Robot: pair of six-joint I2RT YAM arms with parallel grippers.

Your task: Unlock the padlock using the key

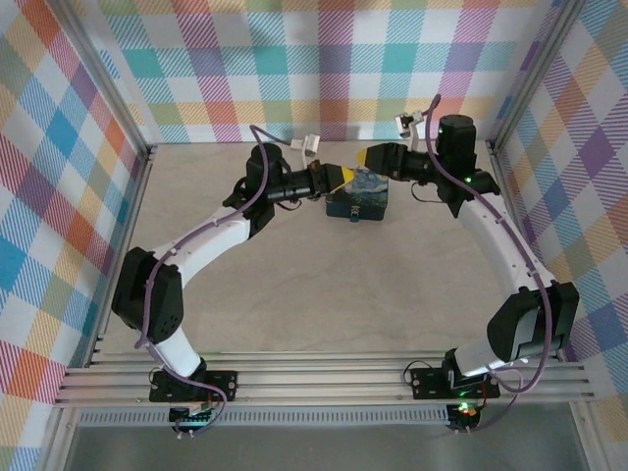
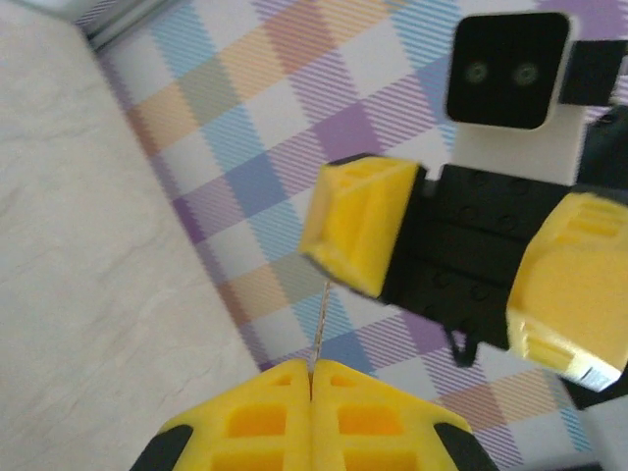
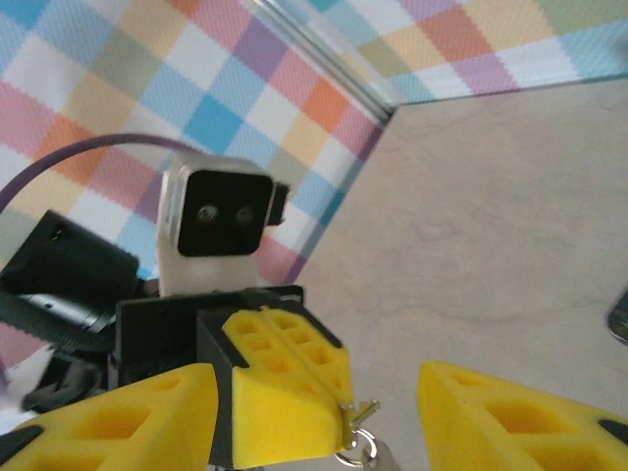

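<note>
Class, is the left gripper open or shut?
The left gripper is shut: in the left wrist view its yellow fingers meet with no gap, pinching a thin key.

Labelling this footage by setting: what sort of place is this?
Probably a lab robot test cell: plaid backdrop walls, an aluminium frame rail carrying the left arm and right arm, and a beige tabletop.

— Any writing, labels or numbers on your feeds?
— None I can read from my station. Nothing legible comes through on any of my three camera views.
</note>
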